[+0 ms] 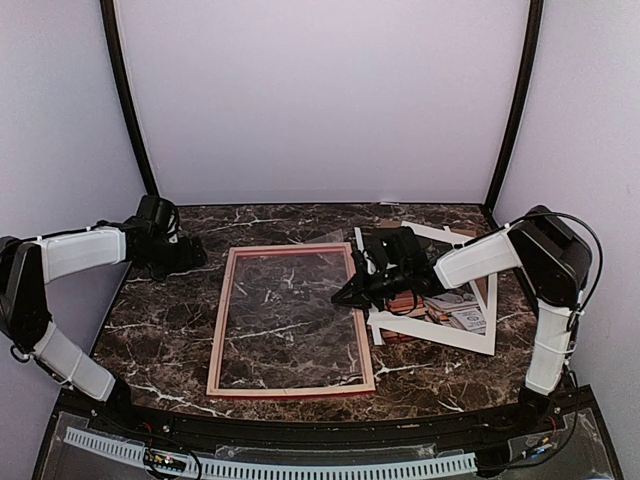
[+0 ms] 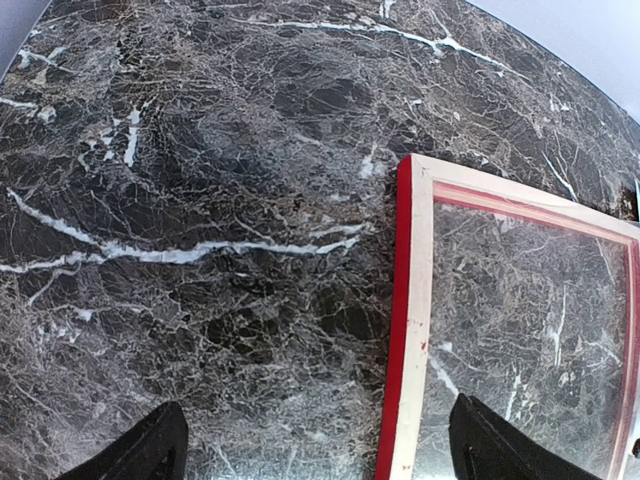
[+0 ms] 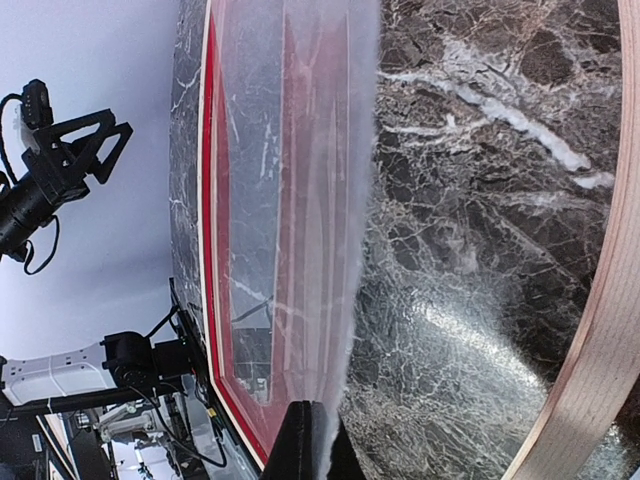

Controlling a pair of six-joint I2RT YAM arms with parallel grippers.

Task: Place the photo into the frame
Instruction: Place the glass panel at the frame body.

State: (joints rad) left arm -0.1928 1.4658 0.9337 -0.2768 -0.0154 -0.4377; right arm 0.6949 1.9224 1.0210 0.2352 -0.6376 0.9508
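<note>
The frame [image 1: 290, 388] lies flat mid-table, pale pinkish back up, with a red edge showing. My right gripper [image 1: 352, 293] sits over the frame's right rail, shut on the edge of a thin clear sheet [image 3: 300, 200] that stands tilted over the frame's opening. In the right wrist view the closed fingers [image 3: 305, 445] pinch that sheet, with the wooden rail [image 3: 590, 340] to the right. The photo [image 1: 458, 308] lies at the right under a white mat [image 1: 440, 338]. My left gripper [image 1: 190, 252] is open and empty beside the frame's far-left corner [image 2: 415, 250].
A brown board [image 1: 402, 303] lies partly under the white mat, beside the right gripper. Dark vertical posts [image 1: 130, 110] and pale walls close in the back and sides. The table's far edge runs along the back wall.
</note>
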